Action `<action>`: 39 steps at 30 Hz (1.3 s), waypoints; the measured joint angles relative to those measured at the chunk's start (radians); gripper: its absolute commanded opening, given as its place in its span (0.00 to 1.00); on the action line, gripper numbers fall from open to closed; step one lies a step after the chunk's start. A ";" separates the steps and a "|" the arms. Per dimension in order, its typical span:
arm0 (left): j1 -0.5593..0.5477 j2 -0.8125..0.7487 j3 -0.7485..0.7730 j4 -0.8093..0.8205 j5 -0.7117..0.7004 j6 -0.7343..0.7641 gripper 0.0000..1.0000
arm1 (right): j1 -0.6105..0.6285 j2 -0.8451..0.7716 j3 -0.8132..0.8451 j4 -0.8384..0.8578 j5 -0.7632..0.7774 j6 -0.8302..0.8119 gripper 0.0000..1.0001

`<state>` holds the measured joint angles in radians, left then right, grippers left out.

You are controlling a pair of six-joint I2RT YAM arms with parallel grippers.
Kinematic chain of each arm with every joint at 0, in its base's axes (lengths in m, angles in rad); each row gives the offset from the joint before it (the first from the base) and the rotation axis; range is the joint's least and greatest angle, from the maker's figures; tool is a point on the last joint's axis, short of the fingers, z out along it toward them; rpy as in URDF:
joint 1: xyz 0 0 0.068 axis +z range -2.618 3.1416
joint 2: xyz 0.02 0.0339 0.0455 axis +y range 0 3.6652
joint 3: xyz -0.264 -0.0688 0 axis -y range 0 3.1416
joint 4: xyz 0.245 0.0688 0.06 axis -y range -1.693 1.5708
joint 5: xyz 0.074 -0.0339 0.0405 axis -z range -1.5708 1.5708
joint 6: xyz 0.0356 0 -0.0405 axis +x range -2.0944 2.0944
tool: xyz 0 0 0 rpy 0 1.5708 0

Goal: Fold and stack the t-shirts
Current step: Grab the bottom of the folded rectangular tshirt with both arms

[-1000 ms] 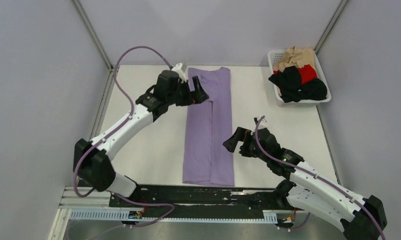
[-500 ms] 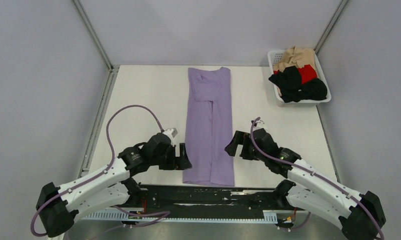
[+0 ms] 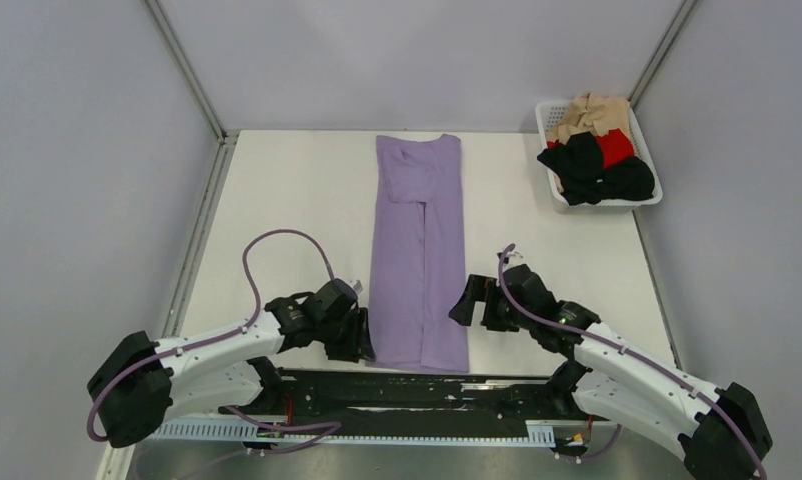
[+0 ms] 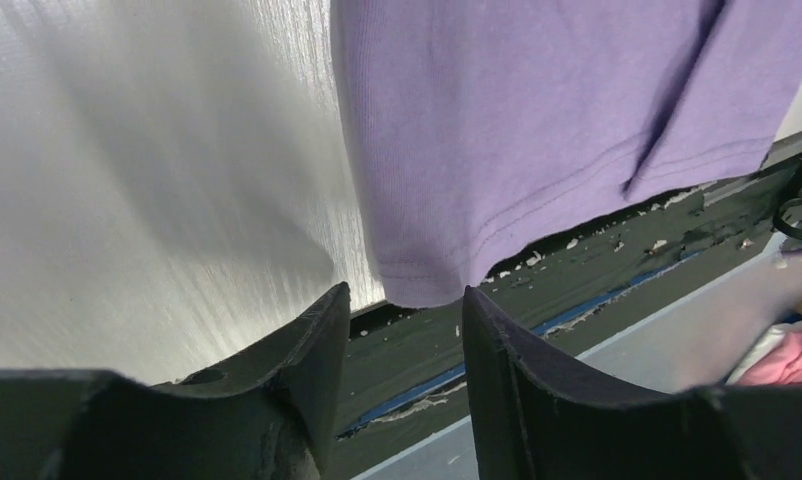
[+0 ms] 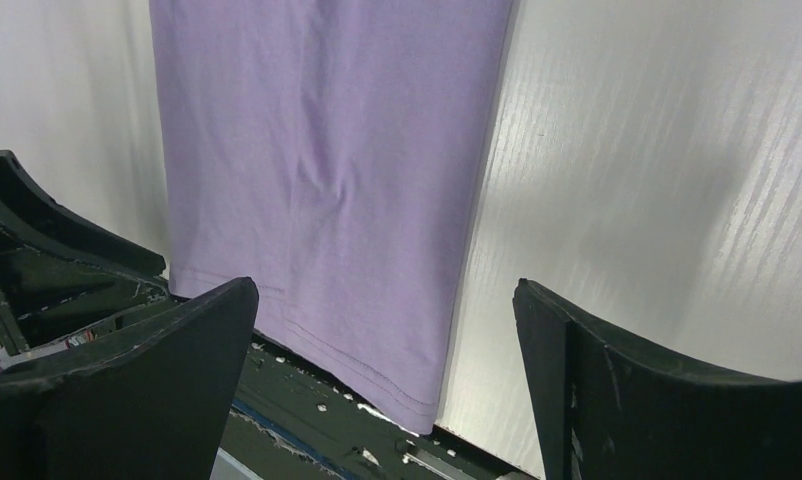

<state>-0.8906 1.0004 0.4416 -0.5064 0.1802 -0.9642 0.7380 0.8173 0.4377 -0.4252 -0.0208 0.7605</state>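
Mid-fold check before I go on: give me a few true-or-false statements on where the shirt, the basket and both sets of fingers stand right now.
1. The purple shirt lies on the table folded into a long strip. True.
2. The basket is empty. False: it holds tan, red and black shirts.
3. The right gripper is clamped on the purple shirt. False: its fingers stand wide apart at the shirt's near right edge, gripping nothing.
4. The left gripper sits at the shirt's near left corner. True.

Matt ribbed lavender cloth t-shirt (image 3: 418,250), brushed white table (image 3: 297,200), matt black plastic fingers (image 4: 522,400)
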 measured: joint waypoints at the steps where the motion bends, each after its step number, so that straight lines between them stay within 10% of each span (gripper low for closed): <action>1: 0.000 0.018 -0.002 0.014 0.003 -0.002 0.50 | 0.000 0.004 0.000 0.000 -0.004 0.000 1.00; 15: 0.000 0.111 -0.030 0.119 0.031 -0.030 0.00 | 0.000 0.019 -0.026 -0.003 -0.093 -0.011 1.00; 39: 0.000 0.033 -0.066 0.108 0.047 -0.045 0.00 | 0.075 0.215 -0.040 -0.030 -0.296 0.016 0.55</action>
<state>-0.8906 1.0332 0.3756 -0.3988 0.2268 -1.0096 0.8127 1.0321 0.3977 -0.4553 -0.3164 0.7769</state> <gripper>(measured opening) 0.008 0.602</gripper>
